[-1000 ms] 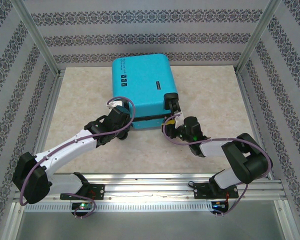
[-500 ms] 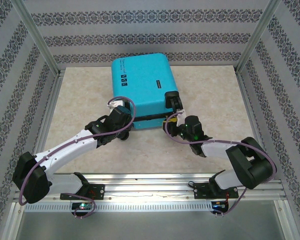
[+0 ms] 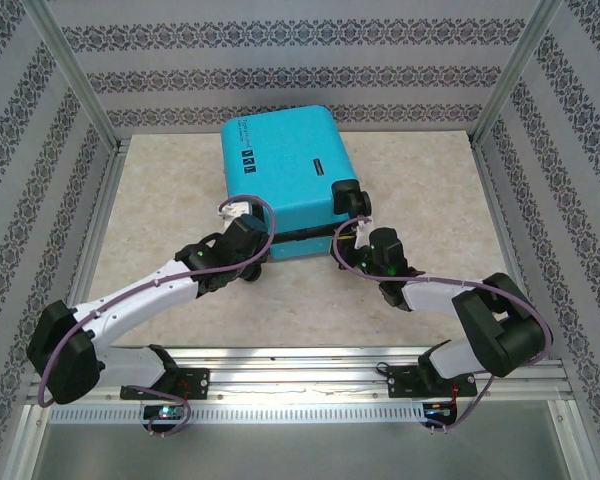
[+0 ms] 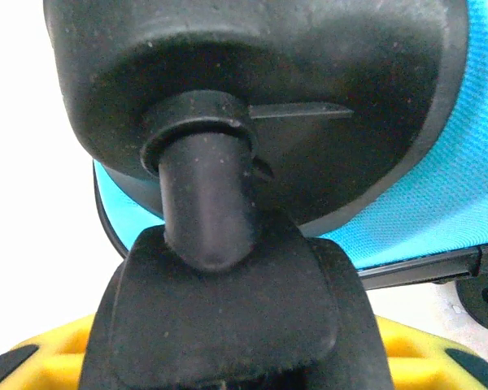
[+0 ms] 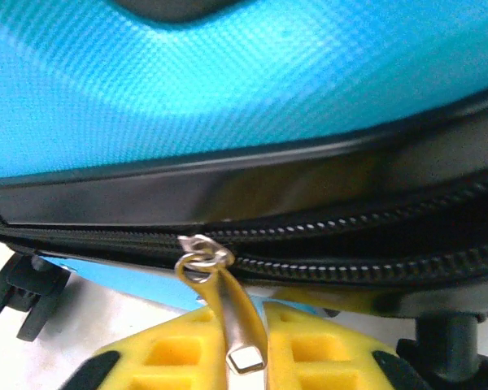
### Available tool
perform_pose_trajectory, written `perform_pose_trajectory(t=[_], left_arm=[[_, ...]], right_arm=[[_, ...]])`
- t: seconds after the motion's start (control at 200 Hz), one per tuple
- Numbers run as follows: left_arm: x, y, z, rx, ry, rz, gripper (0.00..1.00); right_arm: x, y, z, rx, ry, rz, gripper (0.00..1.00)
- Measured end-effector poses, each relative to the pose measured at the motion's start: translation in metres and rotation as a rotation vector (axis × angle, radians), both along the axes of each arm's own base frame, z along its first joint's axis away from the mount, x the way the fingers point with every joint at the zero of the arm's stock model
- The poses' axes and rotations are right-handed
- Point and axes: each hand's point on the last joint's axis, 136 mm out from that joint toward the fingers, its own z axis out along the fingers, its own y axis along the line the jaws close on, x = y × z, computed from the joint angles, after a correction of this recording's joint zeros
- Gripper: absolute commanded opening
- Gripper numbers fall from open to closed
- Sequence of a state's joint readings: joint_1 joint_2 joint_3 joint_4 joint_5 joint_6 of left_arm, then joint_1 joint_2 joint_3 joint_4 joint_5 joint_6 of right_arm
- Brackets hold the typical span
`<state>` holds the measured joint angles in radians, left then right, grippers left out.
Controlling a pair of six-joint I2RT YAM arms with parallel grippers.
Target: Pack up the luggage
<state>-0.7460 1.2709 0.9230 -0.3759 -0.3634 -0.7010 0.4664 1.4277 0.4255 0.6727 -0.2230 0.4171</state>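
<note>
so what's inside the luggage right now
The luggage has its lid down. In the right wrist view the zipper gapes slightly beside the zipper pull, which is pinched in the right gripper. The gap shows only darkness, and the shell hides any contents.

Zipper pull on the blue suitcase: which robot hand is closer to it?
Right. The right gripper is pinching the zipper pull at the luggage's near right corner; the left gripper holds a wheel at the near left corner, away from the pull.
</note>
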Motion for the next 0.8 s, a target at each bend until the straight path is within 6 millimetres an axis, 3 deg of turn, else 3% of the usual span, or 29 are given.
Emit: perform_pose_trajectory(t=[0.195,0.799], left_arm=[[0.0,-0.004,-0.001,0.004,-0.01,0.008,0.16],[-0.001,-0.006,0.0,0.01,-0.02,0.001,0.15]], right_arm=[[0.0,-0.003,0.001,-0.009,-0.02,0.037,0.0],[-0.004,-0.016,0.005,-0.011,-0.089,0.107,0.0]])
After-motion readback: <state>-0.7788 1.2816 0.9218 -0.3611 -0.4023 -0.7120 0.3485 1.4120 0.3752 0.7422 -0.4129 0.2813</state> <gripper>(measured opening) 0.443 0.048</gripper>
